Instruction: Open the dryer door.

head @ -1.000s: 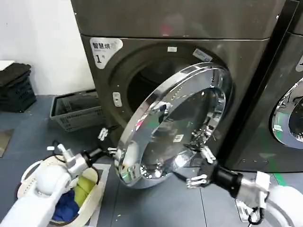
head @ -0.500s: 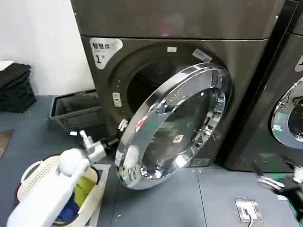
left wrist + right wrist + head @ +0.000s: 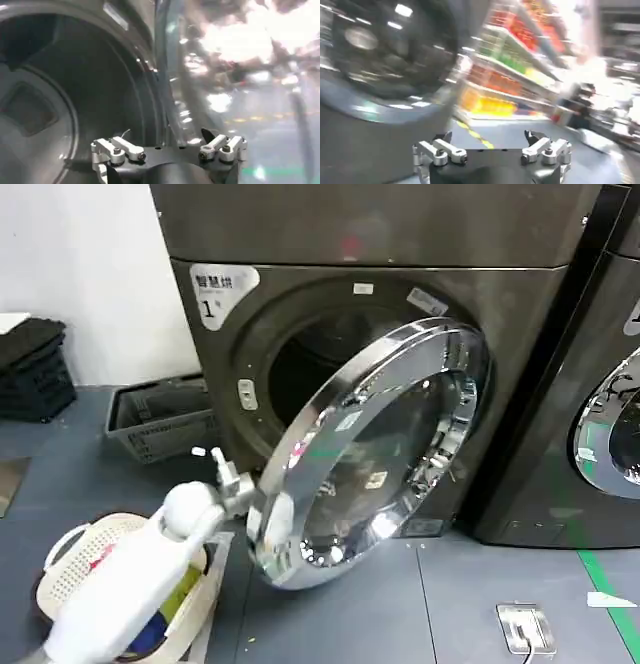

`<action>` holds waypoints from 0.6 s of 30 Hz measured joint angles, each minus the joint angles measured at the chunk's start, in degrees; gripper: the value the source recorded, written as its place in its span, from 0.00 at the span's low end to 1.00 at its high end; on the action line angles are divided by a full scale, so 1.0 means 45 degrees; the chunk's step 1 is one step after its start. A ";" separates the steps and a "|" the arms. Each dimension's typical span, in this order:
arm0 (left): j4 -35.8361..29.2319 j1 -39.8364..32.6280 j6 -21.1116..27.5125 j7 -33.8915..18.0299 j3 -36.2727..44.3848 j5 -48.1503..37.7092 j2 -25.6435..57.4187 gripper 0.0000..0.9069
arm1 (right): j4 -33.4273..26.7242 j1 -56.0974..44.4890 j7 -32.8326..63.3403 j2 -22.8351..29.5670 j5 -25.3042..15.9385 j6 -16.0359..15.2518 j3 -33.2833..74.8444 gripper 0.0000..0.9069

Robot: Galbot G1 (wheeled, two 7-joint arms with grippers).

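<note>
Your dryer door [image 3: 375,449] hangs partly open, swung out from the front of the dryer [image 3: 400,244], with its shiny ring tilted toward you and its low edge near the floor. The hinge side is on the right, and the free edge is on the left.

Your left gripper [image 3: 240,484] is right at that free left edge, behind the ring, between the door and the dark round hole of the dryer. In the left wrist view the left gripper [image 3: 167,150] has its fingers wide apart, and the shiny rim of the door runs up between them. You cannot tell if a finger touches the rim.

Your right gripper [image 3: 490,150] is away from the door, with its fingers wide apart, holding nothing.

A laundry basket [image 3: 60,569] sits on the floor under your left arm.
</note>
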 joint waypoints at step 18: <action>0.0672 -0.1672 -0.0106 -0.0025 0.2108 -0.0049 -0.1204 1.00 | -0.1882 0.0470 0.1024 0.1138 -0.0639 -0.0202 0.2894 1.00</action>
